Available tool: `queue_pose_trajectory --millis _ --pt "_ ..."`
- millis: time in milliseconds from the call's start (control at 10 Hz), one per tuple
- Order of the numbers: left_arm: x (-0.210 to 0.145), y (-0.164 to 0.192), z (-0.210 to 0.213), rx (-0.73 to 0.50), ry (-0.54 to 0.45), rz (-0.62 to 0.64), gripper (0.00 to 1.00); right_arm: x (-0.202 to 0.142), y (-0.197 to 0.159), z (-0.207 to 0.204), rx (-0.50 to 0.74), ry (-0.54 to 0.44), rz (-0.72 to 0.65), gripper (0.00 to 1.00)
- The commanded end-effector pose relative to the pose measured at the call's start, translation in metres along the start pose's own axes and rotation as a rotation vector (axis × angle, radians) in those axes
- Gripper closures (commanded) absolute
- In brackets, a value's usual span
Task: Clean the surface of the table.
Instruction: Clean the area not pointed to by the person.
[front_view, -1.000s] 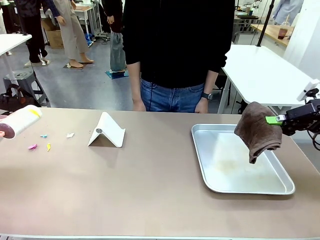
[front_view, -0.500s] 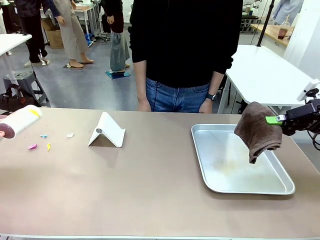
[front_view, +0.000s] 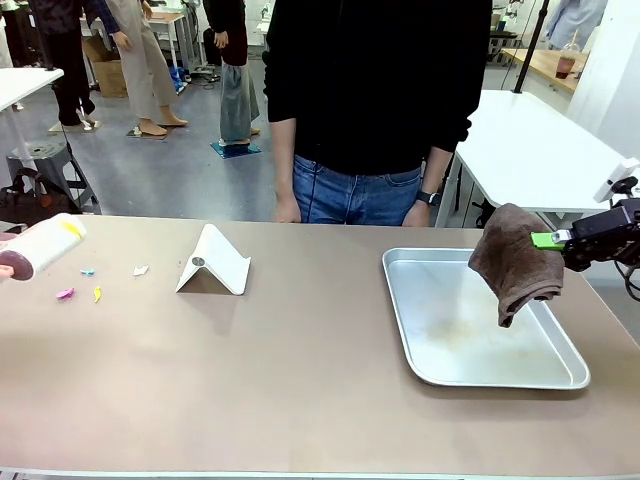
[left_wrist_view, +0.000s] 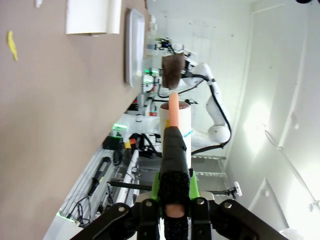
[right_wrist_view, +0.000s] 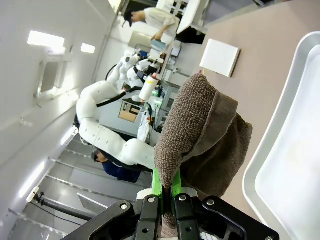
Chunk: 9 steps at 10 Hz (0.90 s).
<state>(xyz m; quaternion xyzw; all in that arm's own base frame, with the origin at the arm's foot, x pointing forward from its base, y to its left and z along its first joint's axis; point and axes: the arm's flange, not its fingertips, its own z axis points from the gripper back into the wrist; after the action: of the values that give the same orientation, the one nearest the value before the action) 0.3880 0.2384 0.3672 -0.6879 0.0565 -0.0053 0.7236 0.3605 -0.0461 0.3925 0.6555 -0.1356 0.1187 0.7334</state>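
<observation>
Front view: the table (front_view: 300, 370), taupe-brown, spans the whole foreground, and a person (front_view: 375, 100) in a black top and jeans stands at its far side. At the left edge a lint roller (front_view: 42, 245) hangs above the top; its handle is cut off by the frame. Small coloured paper scraps (front_view: 65, 294) lie just beside it on the surface. A white folded stand (front_view: 213, 262) sits left of centre. A shallow metal tray (front_view: 560, 378) lies to the right, with faint brownish marks on its floor. The right gripper (front_view: 558, 240) holds a brown towel (front_view: 515, 262) over the tray's far right corner, and the cloth hangs clear of it.

Left wrist view: the grip itself is plain here. The left gripper (left_wrist_view: 173, 192) is clamped on the roller's dark handle, with the white roll (left_wrist_view: 175, 120) beyond. The table runs sideways along the left, carrying one yellow scrap (left_wrist_view: 11, 44). The tray appears at a steep slant, so only a narrow strip of its floor shows.

Right wrist view: the right gripper (right_wrist_view: 167, 192) is pinched tight on a towel fold. The cloth covers the fingertips. Part of the tray and the stand lie beyond. The scraps are too small to make out.
</observation>
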Motion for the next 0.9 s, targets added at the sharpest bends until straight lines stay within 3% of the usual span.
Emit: queue_pose_trajectory --millis 0,100,300,600,800 --pt "-0.003 -0.016 -0.009 0.241 -0.056 -0.024 0.78 0.000 0.004 -0.001 0.003 -0.009 0.008 0.92" --pt "-0.002 -0.021 -0.008 0.317 -0.038 -0.043 0.78 0.000 0.004 -0.001 0.003 -0.009 0.008 0.92" --pt "0.001 -0.023 0.006 0.546 -0.145 -0.035 0.78 0.000 0.004 -0.001 0.003 -0.009 0.008 0.92" --pt "0.023 -0.024 0.035 0.587 -0.350 0.045 0.78 0.000 0.004 -0.001 0.003 -0.009 0.008 0.92" --pt "0.039 -0.017 0.041 0.612 -0.415 0.089 0.78 0.000 0.004 -0.001 0.003 -0.009 0.008 0.92"
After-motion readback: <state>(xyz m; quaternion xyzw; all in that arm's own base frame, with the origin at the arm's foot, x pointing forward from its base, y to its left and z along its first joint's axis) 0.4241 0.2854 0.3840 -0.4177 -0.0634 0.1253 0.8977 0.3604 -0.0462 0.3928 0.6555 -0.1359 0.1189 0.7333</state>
